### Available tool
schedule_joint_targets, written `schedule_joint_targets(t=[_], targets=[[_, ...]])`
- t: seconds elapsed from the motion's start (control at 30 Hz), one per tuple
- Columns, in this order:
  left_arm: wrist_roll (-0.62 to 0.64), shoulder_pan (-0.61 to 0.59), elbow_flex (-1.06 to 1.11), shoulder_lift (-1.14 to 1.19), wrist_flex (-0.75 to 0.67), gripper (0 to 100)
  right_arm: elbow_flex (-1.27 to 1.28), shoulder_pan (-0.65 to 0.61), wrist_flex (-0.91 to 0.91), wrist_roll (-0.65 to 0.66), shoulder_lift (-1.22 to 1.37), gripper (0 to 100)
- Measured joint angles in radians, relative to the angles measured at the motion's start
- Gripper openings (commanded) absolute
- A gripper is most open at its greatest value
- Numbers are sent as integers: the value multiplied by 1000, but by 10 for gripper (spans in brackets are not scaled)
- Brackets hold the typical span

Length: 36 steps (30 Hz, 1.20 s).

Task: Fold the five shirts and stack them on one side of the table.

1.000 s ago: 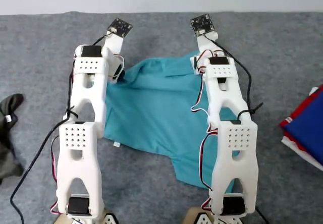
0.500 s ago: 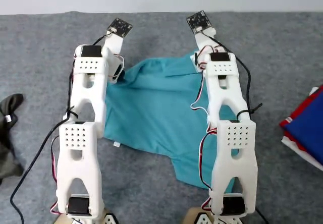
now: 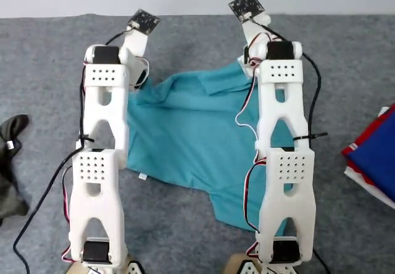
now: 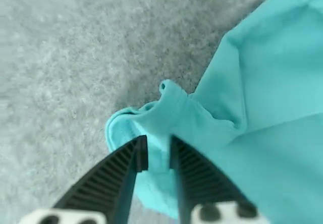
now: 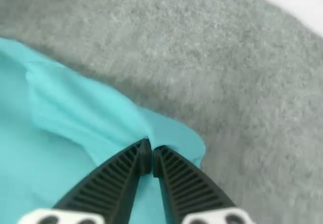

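Teal shirt (image 3: 185, 138): lies spread out in the middle of the gray table (image 3: 345, 70); in the high view its long way runs from about 11 o'clock to 5 o'clock
Left gripper (image 4: 157, 151): sits at the shirt's far corner, about 11 o'clock from the shirt's middle; its jaws are almost together, with a bunched bit of teal cloth pinched between them
Right gripper (image 5: 151, 156): sits at the other far corner, about 1 o'clock from the shirt's middle; its jaws nearly touch and nip the shirt's edge
What the next move turns on: both grippers hold the far edge and all the rest of the shirt lies toward 6 o'clock; I think the fold means bringing that edge back toward 6 o'clock, over the cloth; each gripper is nearer its own corner, so both should go together to keep the edge straight
Folded pile (image 3: 373, 157): blue and red cloth at the 3 o'clock edge; well apart from the teal shirt
Dark shirt (image 3: 9, 157): crumpled at the 9 o'clock edge; not folded yet, I think
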Motion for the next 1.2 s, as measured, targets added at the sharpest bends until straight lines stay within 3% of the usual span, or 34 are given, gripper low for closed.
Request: schedule_joint_targets(t=[0.17, 0.33, 0.43, 0.67, 0.87, 1.2], targets=[[-78, 9, -28, 0, 104, 10, -133, 0, 189, 2, 0, 11], [-103, 12, -28, 0, 121, 8, -259, 6, 345, 37, 0, 11], [-103, 12, -28, 0, 121, 39, -292, 28, 348, 40, -2, 11], [-94, -12, -28, 0, 25, 244, -296, 35, 348, 40, -2, 11], [-72, -55, -28, 40, -60, 257, -296, 37, 348, 41, 3, 11], [-110, -17, -26, 124, -114, 257, -296, 35, 348, 41, 34, 11]])
